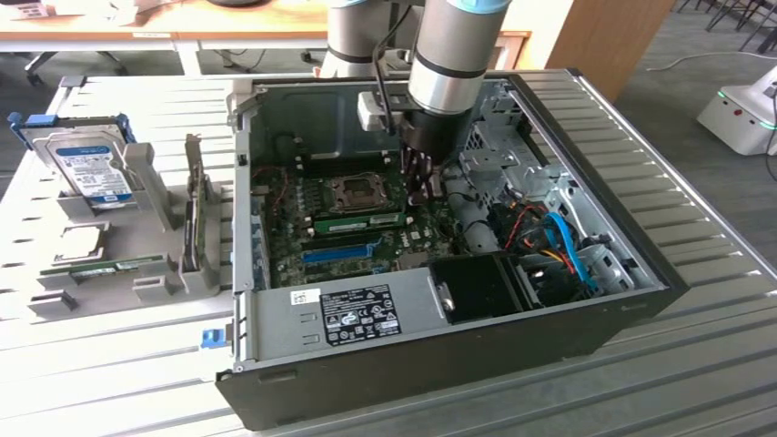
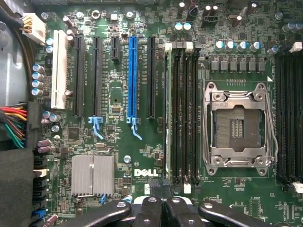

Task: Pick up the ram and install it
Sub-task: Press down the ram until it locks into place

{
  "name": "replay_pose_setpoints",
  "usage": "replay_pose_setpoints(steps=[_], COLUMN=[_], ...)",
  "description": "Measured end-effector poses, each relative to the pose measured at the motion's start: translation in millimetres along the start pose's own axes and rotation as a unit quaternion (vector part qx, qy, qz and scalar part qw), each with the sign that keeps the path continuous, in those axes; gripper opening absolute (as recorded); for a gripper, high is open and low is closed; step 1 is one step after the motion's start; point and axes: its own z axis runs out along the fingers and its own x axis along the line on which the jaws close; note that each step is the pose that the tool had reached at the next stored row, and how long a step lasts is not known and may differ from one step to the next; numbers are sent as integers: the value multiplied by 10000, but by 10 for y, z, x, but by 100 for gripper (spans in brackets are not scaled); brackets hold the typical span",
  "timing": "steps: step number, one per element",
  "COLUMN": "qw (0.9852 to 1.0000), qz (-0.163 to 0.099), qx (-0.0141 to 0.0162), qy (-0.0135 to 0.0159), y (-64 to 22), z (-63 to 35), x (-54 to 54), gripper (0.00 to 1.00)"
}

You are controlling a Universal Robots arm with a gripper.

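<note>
The arm is down inside the open computer case [image 1: 425, 364], which lies on its side on the slatted table [image 1: 680, 364], in the middle of the exterior view. The gripper [image 1: 420, 193] hangs low over the motherboard [image 1: 413, 238], close to the middle of the board.

From the wrist, the gripper [image 2: 163, 205] has its jaws clenched tight, the two fingers pressed together with nothing visibly between them.

And there is the ram [image 2: 166, 118]: on edge, a thin green line running straight away from the fingertips, just beside the bank of black memory slots [image 2: 182, 118]. On its other side sits the long blue slot [image 2: 132, 78], and beyond the black slots the processor socket [image 2: 236, 125]. In the exterior view the ram [image 1: 358, 219] stands along the board just beside the socket [image 1: 360, 191], one end near the gripper. Whether the fingers touch that end, I cannot tell.

Over at the table's edge on the exterior view's left is a grey rack [image 1: 146, 287] holding a hard drive [image 1: 83, 168], a dark card [image 1: 195, 214] standing upright, and what looks like another green stick [image 1: 109, 267] lying flat.
</note>
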Motion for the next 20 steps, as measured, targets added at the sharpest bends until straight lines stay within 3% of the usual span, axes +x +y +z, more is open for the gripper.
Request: replay_pose_setpoints(steps=[8, 20], qw=[10000, 10000], qz=[-1, -1], qx=[0, 0], qy=[1, 1], y=[0, -3], z=[4, 63], x=[-72, -75], gripper=[10, 10])
